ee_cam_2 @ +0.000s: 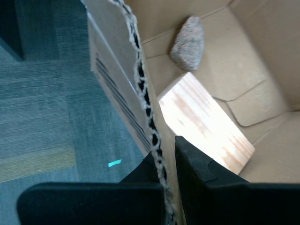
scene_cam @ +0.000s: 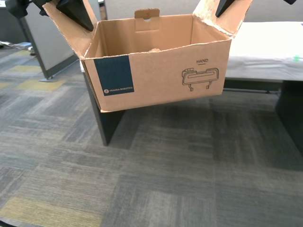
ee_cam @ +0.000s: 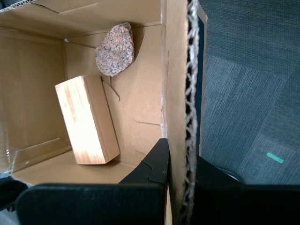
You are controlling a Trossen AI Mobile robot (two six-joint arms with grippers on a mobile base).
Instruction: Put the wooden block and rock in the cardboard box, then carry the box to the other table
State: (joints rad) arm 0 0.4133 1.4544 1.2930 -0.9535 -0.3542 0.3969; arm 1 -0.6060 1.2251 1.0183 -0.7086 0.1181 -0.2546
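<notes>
Exterior view: the cardboard box point(scene_cam: 161, 71) hangs in the air above the carpet point(scene_cam: 156, 179), filling the upper middle of the frame, with a black gripper clamped on each side flap.
My first gripper point(ee_cam: 180, 176): jaws closed on one flap, pinching its raw corrugated edge.
My second gripper point(ee_cam_2: 164, 161): jaws closed on the opposite flap, gripping it the same way.
Contents: the wooden block point(ee_cam: 86, 119) lies flat on the box floor; the rock point(ee_cam: 115, 49) sits near it, close to the wall.
Destination: the other table point(scene_cam: 265, 49), a pale wrinkled surface at the exterior view's upper right, lies just beside the box.
Risk, flaps: thin corrugated board carries the whole load; I judge it could tear or slip out if the two arms drift apart or tilt unevenly.
Risk, cargo: the rounded rock could roll and the block slide if the box tips, shifting the weight.
Risk, collision: the box could catch the surface edge if it travels too low.
Materials: matte brown board with ragged fluted edges; smooth, pale, straight-grained wood; lumpy, speckled pinkish stone.
</notes>
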